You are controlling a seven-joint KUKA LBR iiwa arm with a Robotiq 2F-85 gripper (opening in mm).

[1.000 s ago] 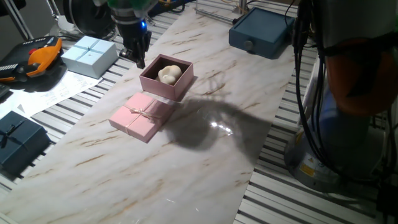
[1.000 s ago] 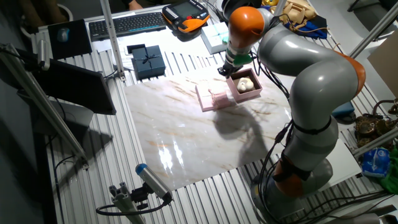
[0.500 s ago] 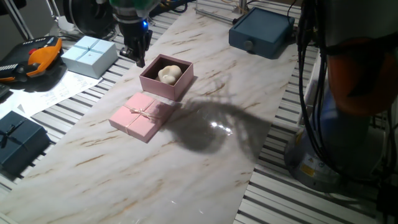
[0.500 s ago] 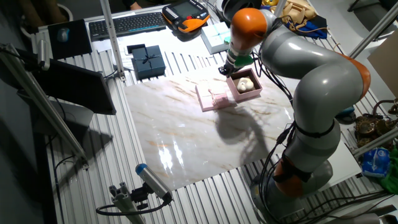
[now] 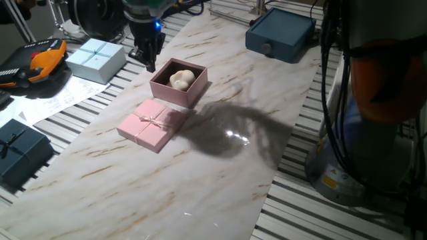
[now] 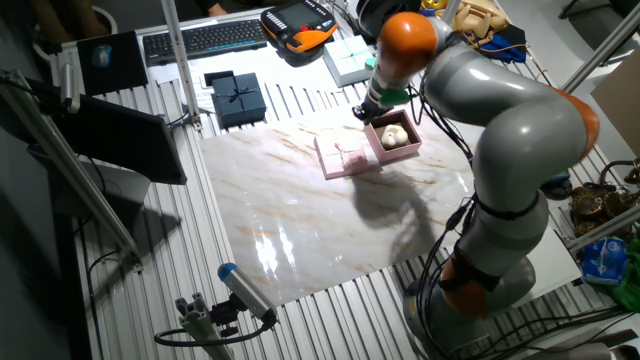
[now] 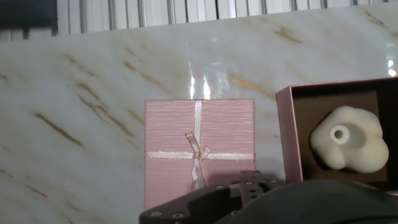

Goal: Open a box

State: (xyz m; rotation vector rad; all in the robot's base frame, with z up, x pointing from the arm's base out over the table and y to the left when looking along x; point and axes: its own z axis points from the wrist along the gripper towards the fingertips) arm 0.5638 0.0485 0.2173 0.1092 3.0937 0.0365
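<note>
The pale-pink box (image 5: 175, 95) stands open on the marble top with a white lumpy object (image 5: 181, 78) inside. Its lid (image 5: 151, 124), with a thin ribbon bow, lies flat on the table just in front of it, touching or nearly touching it. My gripper (image 5: 149, 61) hangs over the table just beyond the box's far left corner, empty, and its fingers are closed. In the other fixed view the box (image 6: 393, 140), lid (image 6: 340, 158) and gripper (image 6: 366, 110) show the same layout. The hand view looks down on the lid (image 7: 199, 149) and the box rim (image 7: 287, 137).
A light blue gift box (image 5: 97, 59) sits left of the gripper. A dark blue box (image 5: 20, 155) is at the left edge, another dark blue box (image 5: 280, 35) at the back right. An orange-black handset (image 5: 40, 63) lies far left. The robot's base (image 5: 373, 100) stands right.
The gripper has risen slightly beside the box. The arm's elbow has shifted a little. Box and lid have not moved.
</note>
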